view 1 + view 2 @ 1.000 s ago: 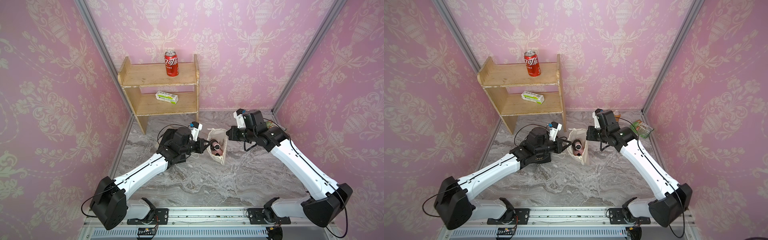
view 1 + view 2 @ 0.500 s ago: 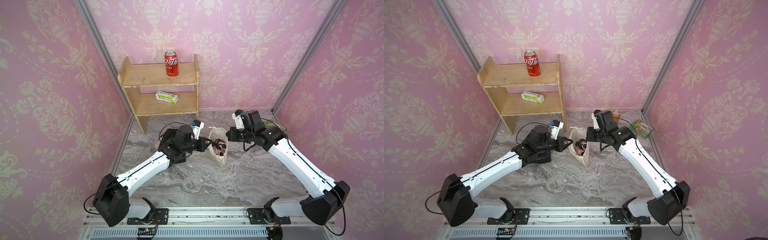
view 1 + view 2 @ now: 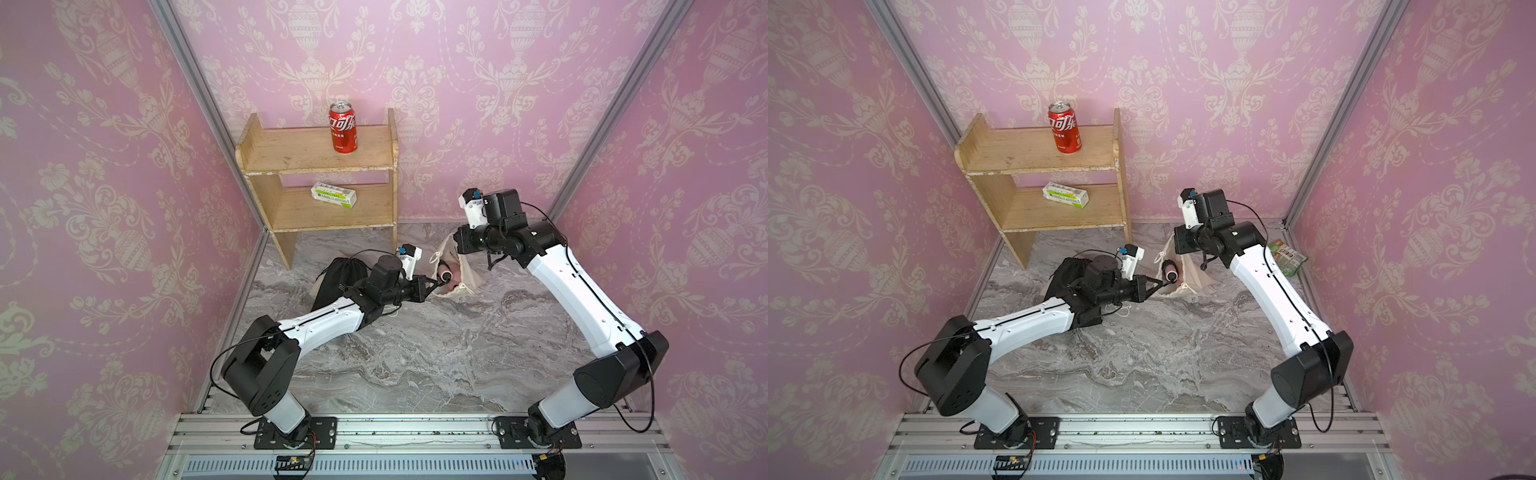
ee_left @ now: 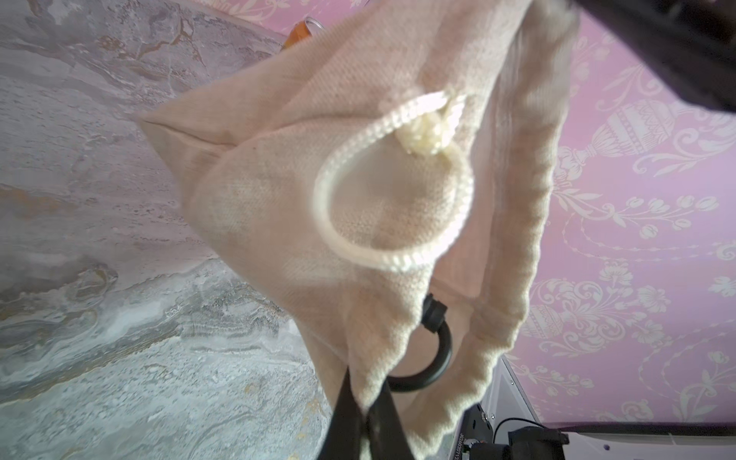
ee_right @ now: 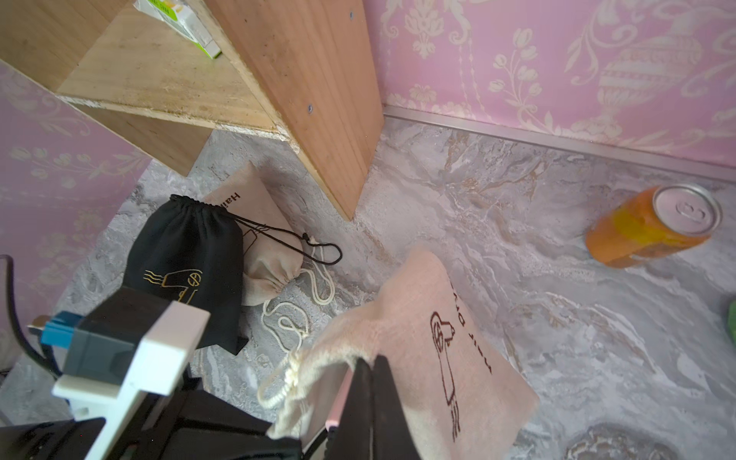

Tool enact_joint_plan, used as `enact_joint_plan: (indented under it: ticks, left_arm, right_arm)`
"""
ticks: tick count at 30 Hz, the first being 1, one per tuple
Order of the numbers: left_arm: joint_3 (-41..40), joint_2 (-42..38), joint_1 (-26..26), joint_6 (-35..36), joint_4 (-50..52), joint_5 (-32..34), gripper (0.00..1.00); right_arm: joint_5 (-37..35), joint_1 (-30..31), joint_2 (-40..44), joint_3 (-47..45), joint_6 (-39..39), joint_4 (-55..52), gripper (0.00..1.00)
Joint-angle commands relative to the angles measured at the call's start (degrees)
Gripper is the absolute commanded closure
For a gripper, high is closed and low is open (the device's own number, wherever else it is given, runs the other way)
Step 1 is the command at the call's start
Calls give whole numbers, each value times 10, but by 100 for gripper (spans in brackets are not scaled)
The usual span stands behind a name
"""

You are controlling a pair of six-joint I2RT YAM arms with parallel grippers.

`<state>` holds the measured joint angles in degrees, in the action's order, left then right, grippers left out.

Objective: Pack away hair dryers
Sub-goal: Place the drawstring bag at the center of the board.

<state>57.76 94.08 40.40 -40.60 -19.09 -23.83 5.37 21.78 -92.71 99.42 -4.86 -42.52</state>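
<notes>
A pale pink hair dryer (image 3: 446,274) (image 3: 1170,273) lies inside a beige drawstring pouch (image 3: 467,276) (image 3: 1196,277) on the marble floor, its barrel end showing at the mouth. My left gripper (image 3: 435,283) (image 4: 364,402) is shut on the pouch's near rim. My right gripper (image 3: 458,250) (image 5: 372,364) is shut on the far rim and holds it raised. In the left wrist view the dryer's black cord loop (image 4: 436,358) shows inside the pouch (image 4: 278,199). The right wrist view shows a strip of the pink dryer (image 5: 338,402) beside the printed pouch (image 5: 458,338).
A black pouch (image 3: 338,276) (image 5: 187,263) and a closed beige pouch (image 5: 265,243) lie by the wooden shelf (image 3: 291,153), under my left arm. The shelf holds a red can (image 3: 343,128) and a green-white box (image 3: 333,194). An orange can (image 5: 653,227) and a green packet (image 3: 1287,257) lie near the right wall.
The pouch with the dryer has shifted slightly right and back, and its far rim has risen with my right gripper. Both grips stay shut on the rim.
</notes>
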Motion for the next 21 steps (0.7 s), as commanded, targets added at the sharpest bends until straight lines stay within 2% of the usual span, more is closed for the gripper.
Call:
enact_joint_plan:
  ticks: [1,5,10,21]
  left_arm:
    - [24,47,15,-21,-73,24,100]
    - [49,118,25,-40,-113,40,100]
    - [60,179,38,-56,-152,48,100]
    - [48,228,39,-47,-178,72,100]
  right_arm:
    - [6,1,-25,24,115,46,100]
    - [7,2,-45,31,161,63,100]
    - [1,1,-59,6,172,80,100]
    - [13,3,4,-204,113,165,100]
